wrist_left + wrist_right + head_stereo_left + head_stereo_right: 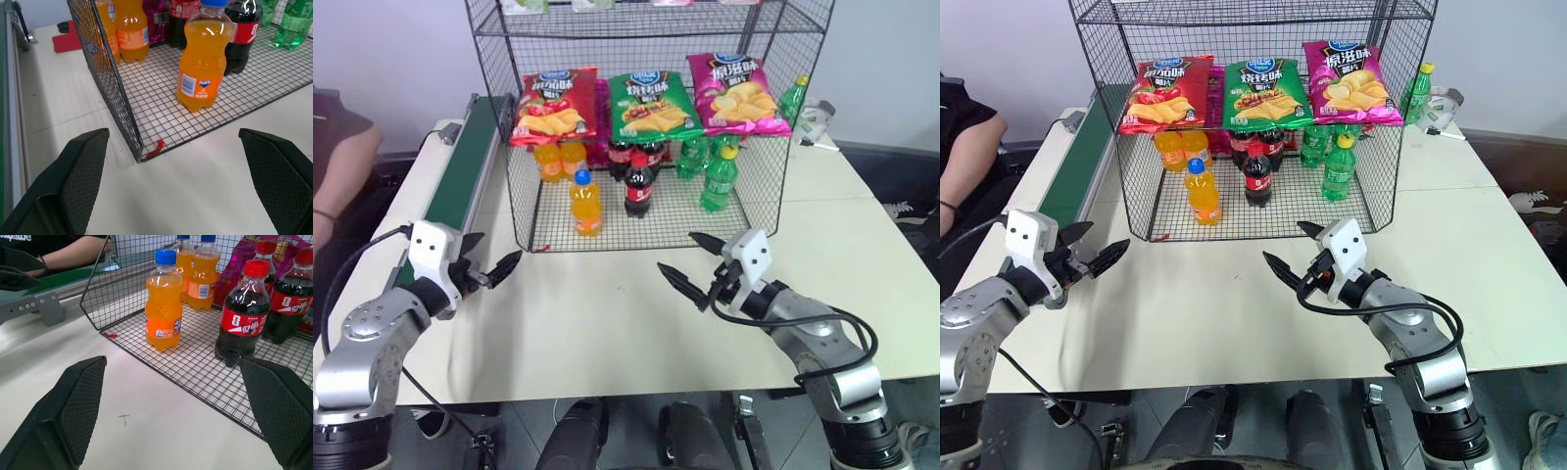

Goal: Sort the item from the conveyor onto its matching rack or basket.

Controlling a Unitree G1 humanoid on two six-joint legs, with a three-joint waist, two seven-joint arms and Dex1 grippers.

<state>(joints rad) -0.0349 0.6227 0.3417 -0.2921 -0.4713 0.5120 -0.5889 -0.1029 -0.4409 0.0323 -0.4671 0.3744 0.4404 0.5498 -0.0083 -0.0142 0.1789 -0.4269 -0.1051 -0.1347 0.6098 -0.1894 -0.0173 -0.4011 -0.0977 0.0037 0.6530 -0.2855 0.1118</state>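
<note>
Both grippers — left [496,270], right [691,260] — gape empty; orange soda bottle [585,204] stands upright in rack [524,211].

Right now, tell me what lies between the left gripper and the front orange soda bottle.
In the left wrist view, bare table, then the rack's front corner and wire floor, separate the left gripper from the orange soda bottle.

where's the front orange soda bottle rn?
The orange soda bottle stands upright on the rack floor, front-left in the head views, left of the front cola bottle.
</note>
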